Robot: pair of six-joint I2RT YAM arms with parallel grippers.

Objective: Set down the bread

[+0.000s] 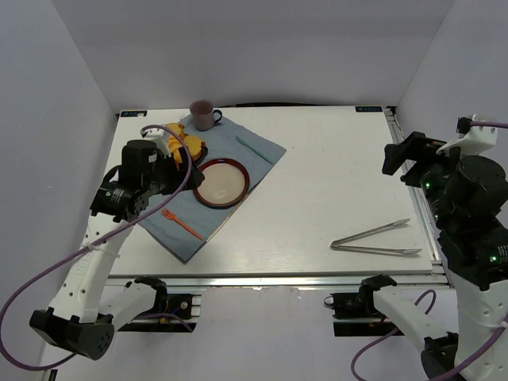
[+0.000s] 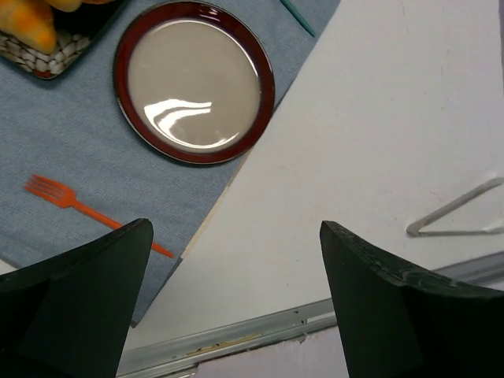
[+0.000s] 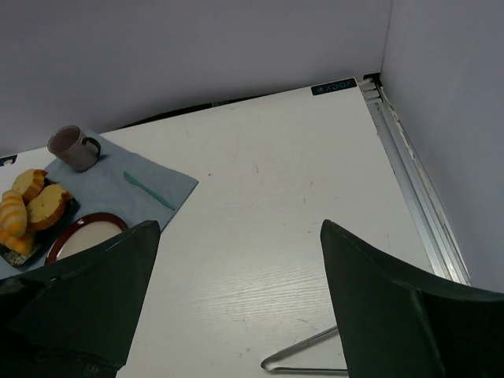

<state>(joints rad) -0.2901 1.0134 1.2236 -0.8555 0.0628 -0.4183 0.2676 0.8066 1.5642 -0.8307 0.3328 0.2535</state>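
Hovering over the left part of the worktop (image 1: 333, 175), your left gripper (image 2: 235, 227) has its fingers spread wide with nothing between them. Its wrist camera looks down on the plate and the fork.

Your right gripper (image 3: 239, 225) is raised by the right edge. Its fingers are also parted and hold nothing.

Bread (image 3: 11, 214): you find it in the dark tray (image 2: 43, 57) near the far left corner. It is the elongated golden-yellow piece, packed against other baked pieces. In the overhead view the pieces merge, so you cannot separate them there.

Blue cloth (image 1: 226, 136): it lies slantwise from the far left corner toward the near edge, and the tray sits on its far left part.

Red-rimmed plate (image 1: 221, 184): it sits on the cloth just beside the tray, on the tray's right and nearer side, and it is bare.

Mug (image 1: 203, 114): it stands upright on the cloth's far corner, close to the far edge.

Teal knife (image 1: 254, 148): it lies on the cloth's right part, apart from the plate.

Orange fork (image 1: 182, 224): it lies on the cloth's near part, apart from the plate.

Metal tongs (image 1: 373, 250): they lie flat on the bare worktop near the right edge, toward the near right corner. Their arms are splayed, and they are well apart from the cloth.
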